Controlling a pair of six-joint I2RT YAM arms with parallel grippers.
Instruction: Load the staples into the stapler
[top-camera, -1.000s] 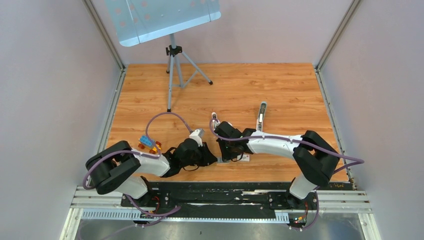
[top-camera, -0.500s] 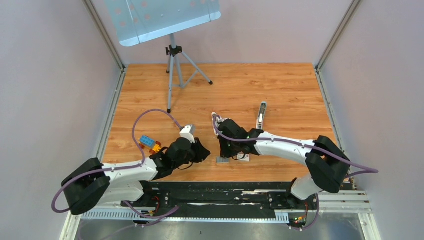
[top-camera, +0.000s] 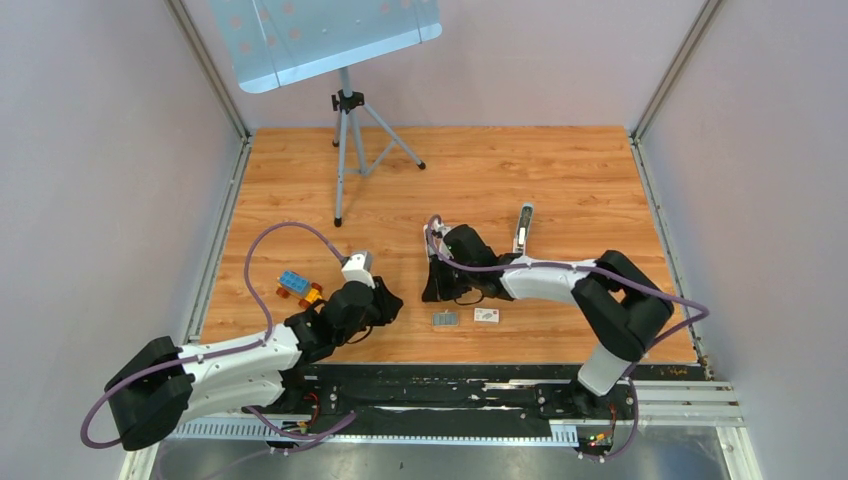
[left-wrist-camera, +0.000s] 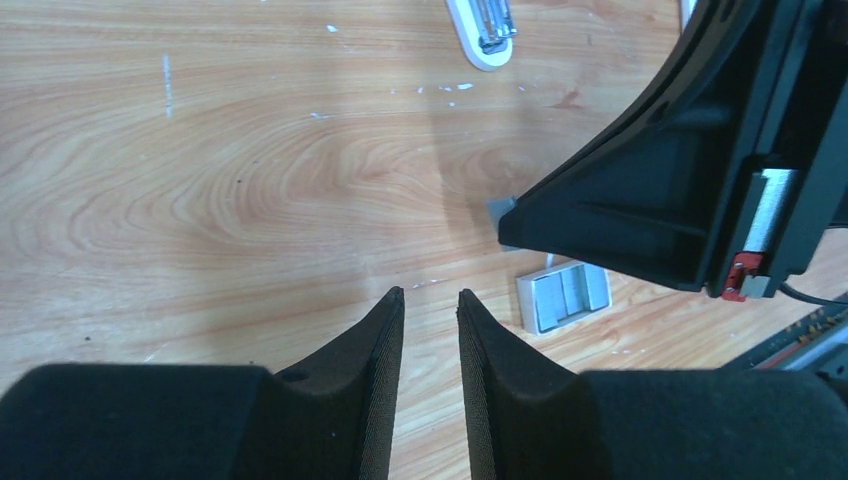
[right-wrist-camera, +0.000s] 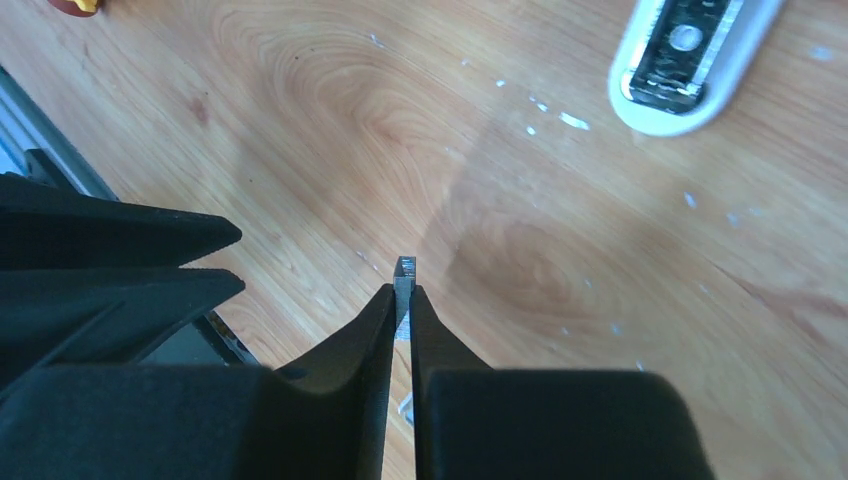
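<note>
My right gripper (right-wrist-camera: 402, 290) is shut on a thin grey strip of staples (right-wrist-camera: 404, 268), whose end pokes out past the fingertips above the wood. In the top view this gripper (top-camera: 432, 291) hovers just behind the staples block (top-camera: 445, 319), a flat grey ridged piece on the table that also shows as the grey block (left-wrist-camera: 563, 297) in the left wrist view. The white stapler (top-camera: 523, 228) lies open farther back; the stapler's end (right-wrist-camera: 685, 50) shows in the right wrist view. My left gripper (left-wrist-camera: 430, 293) stands open with nothing between its jaws, left of the block.
A small white printed box (top-camera: 487, 315) lies right of the staples block. Coloured toy bricks (top-camera: 296, 285) sit by the left arm. A tripod (top-camera: 346, 150) holding a metal sheet stands at the back left. The table's front edge is in front of both grippers.
My left arm has drawn back to the left and its jaws have parted a little. My right gripper has moved back off the staples block, which now lies uncovered.
</note>
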